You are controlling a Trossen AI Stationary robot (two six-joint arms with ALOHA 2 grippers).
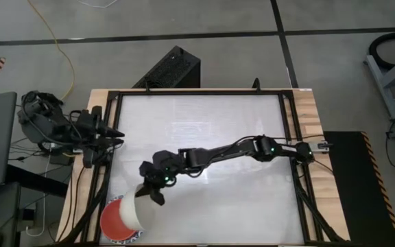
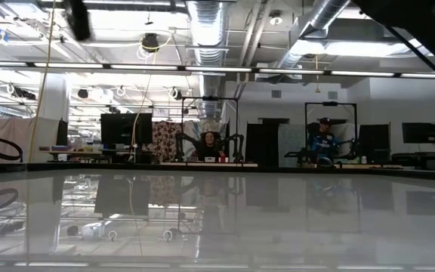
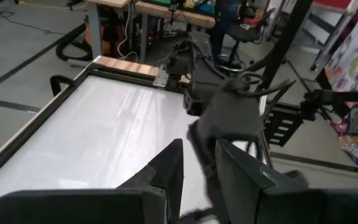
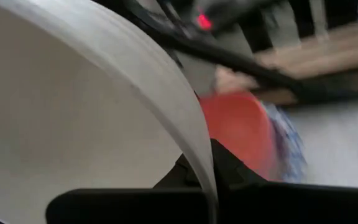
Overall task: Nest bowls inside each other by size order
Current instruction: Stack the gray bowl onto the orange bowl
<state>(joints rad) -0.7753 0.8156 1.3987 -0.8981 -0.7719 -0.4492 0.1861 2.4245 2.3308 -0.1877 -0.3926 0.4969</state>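
Right gripper (image 1: pixel 151 194), jaws clamped on the cream-white bowl's (image 1: pixel 134 211) rim, should centre it over the red bowl (image 1: pixel 112 219) before lowering; left gripper (image 1: pixel 115 134) waits, jaws slightly apart.

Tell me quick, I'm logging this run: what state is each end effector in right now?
Left end effector: open, empty, at the table's left edge.
Right end effector: shut on the cream-white bowl, above the red bowl.
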